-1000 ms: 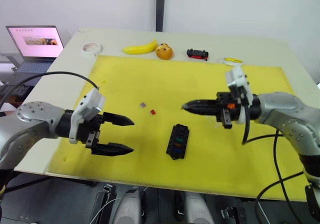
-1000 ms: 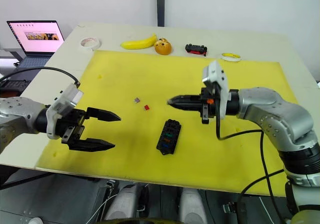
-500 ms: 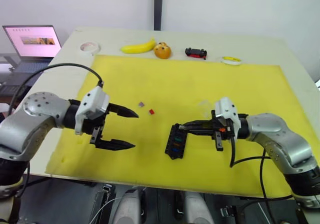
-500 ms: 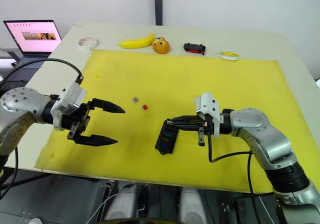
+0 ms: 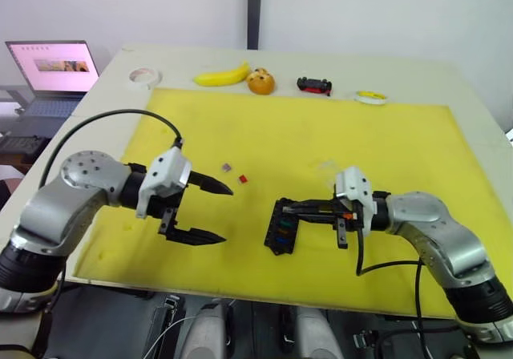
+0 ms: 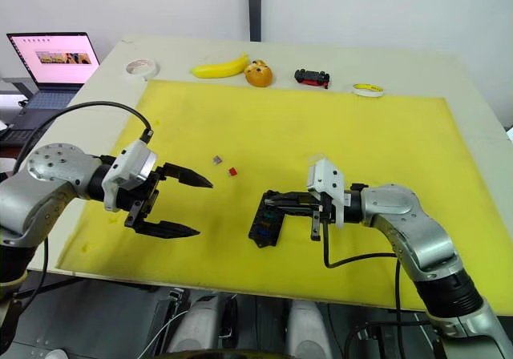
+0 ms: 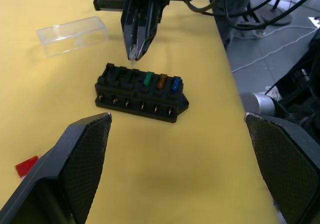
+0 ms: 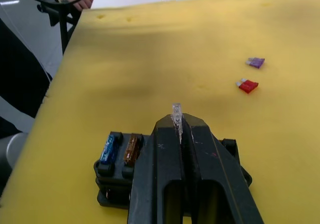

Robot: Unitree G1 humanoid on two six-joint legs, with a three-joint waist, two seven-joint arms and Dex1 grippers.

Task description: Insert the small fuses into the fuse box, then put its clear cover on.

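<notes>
We're looking at a pale surface [image 5: 96,110] under a yellow mat [image 5: 321,135], plain white wall [image 5: 361,6] behind, a dark post [image 5: 253,10] splitting it, and an open laptop [image 5: 50,74] glowing off to the left.

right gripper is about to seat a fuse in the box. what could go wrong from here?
1. The right gripper pinches a clear fuse only by its edge; it may tilt and jam at the fuse box slot.
2. Nothing braces the box: the open left gripper is off to its side, so pushing may slide it.
3. The clear cover lies near the right arm and could get swept.
</notes>
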